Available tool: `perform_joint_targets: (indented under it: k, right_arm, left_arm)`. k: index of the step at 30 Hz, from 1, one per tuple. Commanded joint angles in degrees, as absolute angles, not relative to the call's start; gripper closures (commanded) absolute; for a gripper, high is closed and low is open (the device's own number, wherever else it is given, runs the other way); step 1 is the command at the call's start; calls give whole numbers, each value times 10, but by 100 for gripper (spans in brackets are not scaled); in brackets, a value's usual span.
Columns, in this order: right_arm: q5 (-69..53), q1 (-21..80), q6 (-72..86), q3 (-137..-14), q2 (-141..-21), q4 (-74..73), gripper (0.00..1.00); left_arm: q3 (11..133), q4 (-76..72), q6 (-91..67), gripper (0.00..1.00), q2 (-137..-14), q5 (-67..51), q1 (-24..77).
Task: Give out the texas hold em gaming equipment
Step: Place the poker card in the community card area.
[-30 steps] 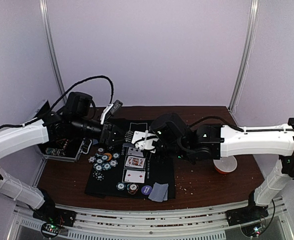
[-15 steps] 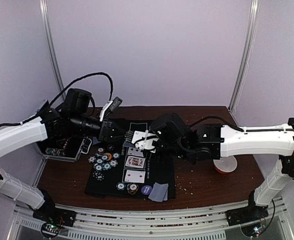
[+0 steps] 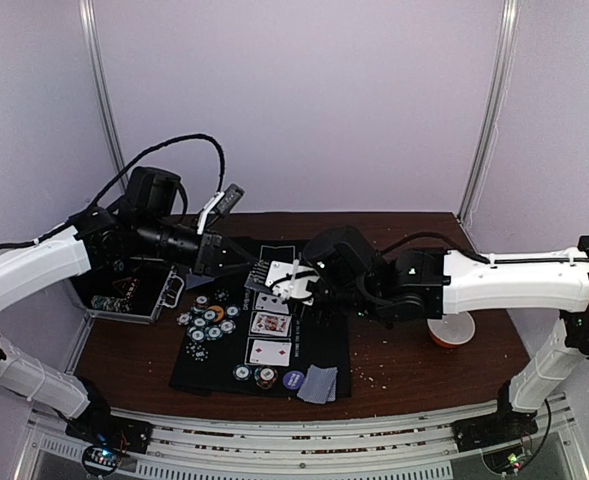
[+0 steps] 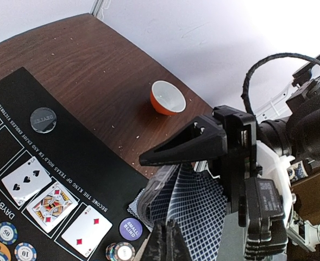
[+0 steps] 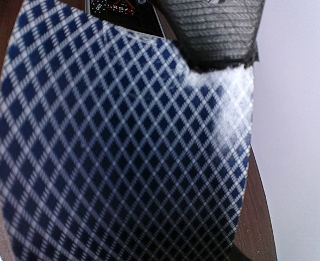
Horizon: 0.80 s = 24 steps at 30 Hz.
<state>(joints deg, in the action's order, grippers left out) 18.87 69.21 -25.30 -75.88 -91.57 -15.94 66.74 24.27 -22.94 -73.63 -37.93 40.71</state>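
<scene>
Orange-sided white bowl [image 4: 168,98] on brown desk [image 4: 94,60], right pincer [image 3: 272,280] grasping blue-checked playing cards [image 4: 189,204], clenched left pincer [image 4: 168,242] at their 6 o'clock

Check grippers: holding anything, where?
Right gripper pinches the card stack by one end. Left gripper is shut at the stack's lower edge; whether it grips a card cannot be told.

Left arm [image 3: 34,270] and right arm [image 3: 514,280] stretched inward, tips nearly meeting, left fingers [image 4: 161,244] pressed together, right fingers [image 4: 187,149] partly apart, clamping.
</scene>
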Motion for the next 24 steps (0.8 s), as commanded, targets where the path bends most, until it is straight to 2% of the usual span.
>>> perform_joint_targets:
  k: [1, 16, 24]
  right_arm:
    - [197, 687, -244, -747, -891, -154, 55]
    - [192, 675, -236, -729, -875, -151, 55]
    - [194, 672, -234, -721, -866, -157, 55]
  left_arm:
    - [686, 240, -206, 100, -722, -360, 406]
    - [657, 170, -248, 100, -698, -435, 344]
    - [684, 222, -200, 100, -688, -414, 260]
